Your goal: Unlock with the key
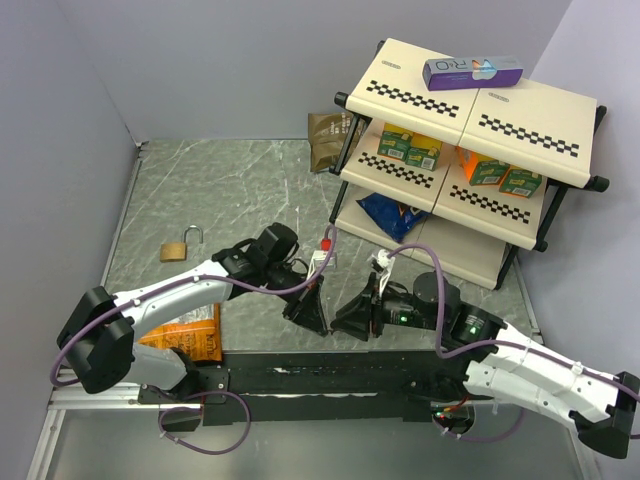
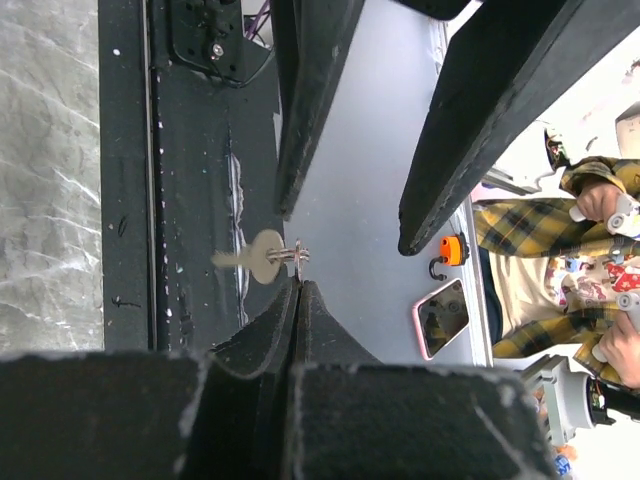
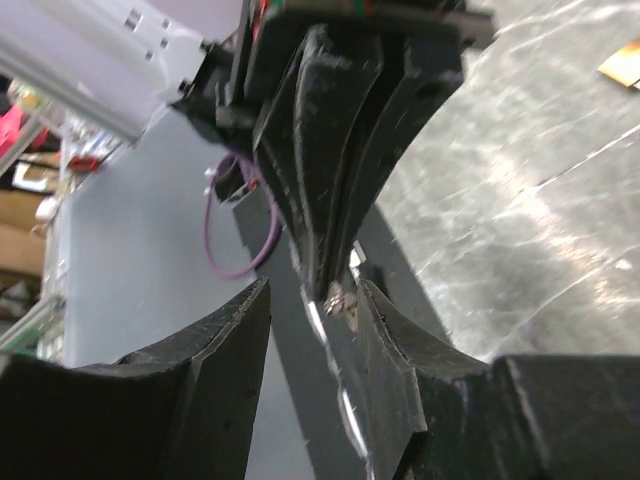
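Observation:
The brass padlock (image 1: 182, 246) with a silver shackle lies on the marble tabletop at the left, away from both grippers. My left gripper (image 1: 310, 315) is shut on the wire ring of the tiny silvery key (image 2: 262, 258), which sticks out sideways past the fingertips (image 2: 299, 285) above the black base strip. My right gripper (image 1: 345, 318) is open, its two fingers (image 2: 300, 100) spread on either side of the left gripper's tip. In the right wrist view the key (image 3: 340, 298) glints at the left gripper's tip, close to my right gripper's right-hand finger (image 3: 395, 340).
A three-tier checkered shelf (image 1: 560, 150) with boxes and a blue bag (image 1: 395, 215) stands at the back right. An orange snack bag (image 1: 190, 335) lies by the left arm. A brown packet (image 1: 325, 140) leans at the back. The black base strip (image 1: 330, 375) runs along the near edge.

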Action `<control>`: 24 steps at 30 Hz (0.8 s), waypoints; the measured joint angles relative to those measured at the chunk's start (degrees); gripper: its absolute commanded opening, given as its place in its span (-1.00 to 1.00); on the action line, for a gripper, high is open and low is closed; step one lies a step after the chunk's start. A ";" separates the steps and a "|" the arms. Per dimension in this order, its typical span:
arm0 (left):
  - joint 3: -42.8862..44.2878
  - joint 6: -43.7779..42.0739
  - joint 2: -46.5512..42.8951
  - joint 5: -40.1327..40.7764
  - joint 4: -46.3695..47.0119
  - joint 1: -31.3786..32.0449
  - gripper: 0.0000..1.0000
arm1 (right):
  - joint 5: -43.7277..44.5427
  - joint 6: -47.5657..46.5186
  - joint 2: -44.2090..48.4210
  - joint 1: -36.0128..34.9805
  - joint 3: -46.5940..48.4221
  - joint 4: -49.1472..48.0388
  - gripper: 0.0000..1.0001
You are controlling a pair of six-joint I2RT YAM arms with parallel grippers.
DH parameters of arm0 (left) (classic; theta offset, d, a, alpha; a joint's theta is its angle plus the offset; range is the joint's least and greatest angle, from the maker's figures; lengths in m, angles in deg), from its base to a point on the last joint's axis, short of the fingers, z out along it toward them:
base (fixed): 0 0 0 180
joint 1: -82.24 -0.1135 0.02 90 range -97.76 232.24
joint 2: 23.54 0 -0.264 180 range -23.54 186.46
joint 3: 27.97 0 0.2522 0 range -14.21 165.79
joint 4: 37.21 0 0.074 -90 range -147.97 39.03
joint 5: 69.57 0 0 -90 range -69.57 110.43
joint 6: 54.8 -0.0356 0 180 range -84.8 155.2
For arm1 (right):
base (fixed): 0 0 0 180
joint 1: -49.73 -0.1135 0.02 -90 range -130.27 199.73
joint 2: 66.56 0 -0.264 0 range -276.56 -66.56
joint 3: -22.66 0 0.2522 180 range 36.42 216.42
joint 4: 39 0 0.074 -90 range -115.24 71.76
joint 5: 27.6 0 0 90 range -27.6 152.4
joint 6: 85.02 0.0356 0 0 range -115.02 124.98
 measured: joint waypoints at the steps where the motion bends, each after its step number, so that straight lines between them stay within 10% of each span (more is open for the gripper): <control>1: 0.00 -0.17 0.00 -0.09 -0.24 0.00 -0.99 | -0.76 0.22 -0.15 0.00 -0.28 0.02 -0.06; 24: 0.02 -1.25 0.00 -1.22 -1.01 0.74 -0.99 | -9.05 4.55 -3.69 2.32 -4.24 -7.54 -0.52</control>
